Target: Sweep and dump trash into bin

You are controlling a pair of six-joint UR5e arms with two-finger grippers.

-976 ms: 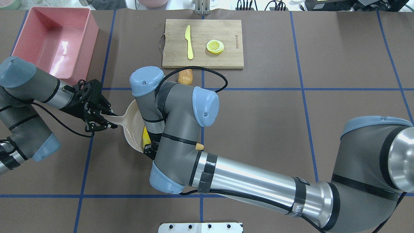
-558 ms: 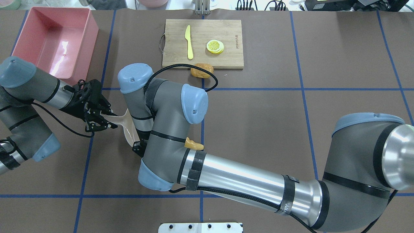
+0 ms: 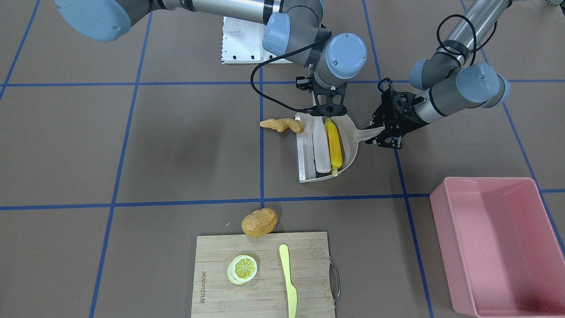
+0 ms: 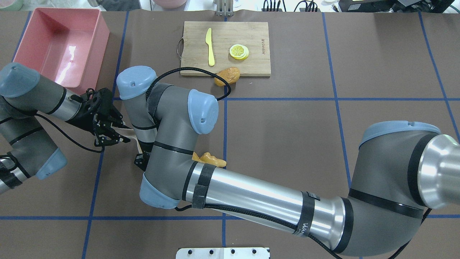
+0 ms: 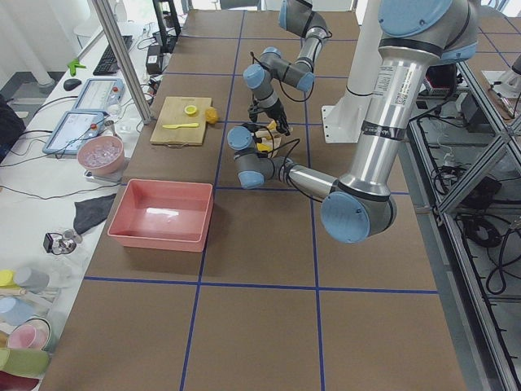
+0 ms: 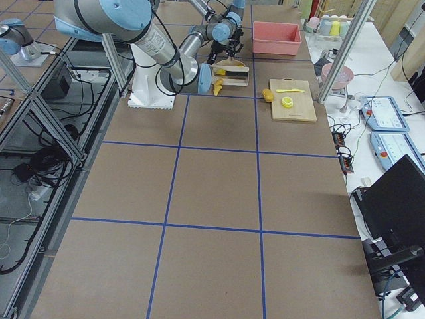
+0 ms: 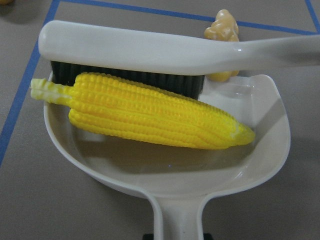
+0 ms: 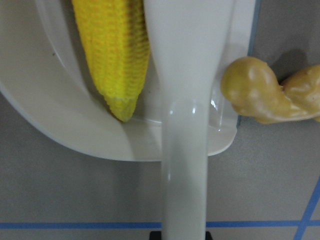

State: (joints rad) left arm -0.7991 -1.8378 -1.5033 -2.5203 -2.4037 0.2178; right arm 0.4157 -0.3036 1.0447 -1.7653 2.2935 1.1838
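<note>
The left gripper (image 3: 376, 134) is clamped on the dustpan (image 3: 350, 148), the right gripper (image 3: 329, 114) on the brush (image 3: 321, 148). The corn (image 3: 333, 143) lies inside it, and the ginger (image 3: 282, 125) is just beside, at 10 o'clock.

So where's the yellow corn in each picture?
Front-facing: corn in the dustpan, centre.
Overhead: hidden under the right arm.
Exterior left: too small to tell.
Exterior right: tiny yellow speck, top centre.
Left wrist: centre.
Right wrist: top left.
Shared landmark: the dustpan.
</note>
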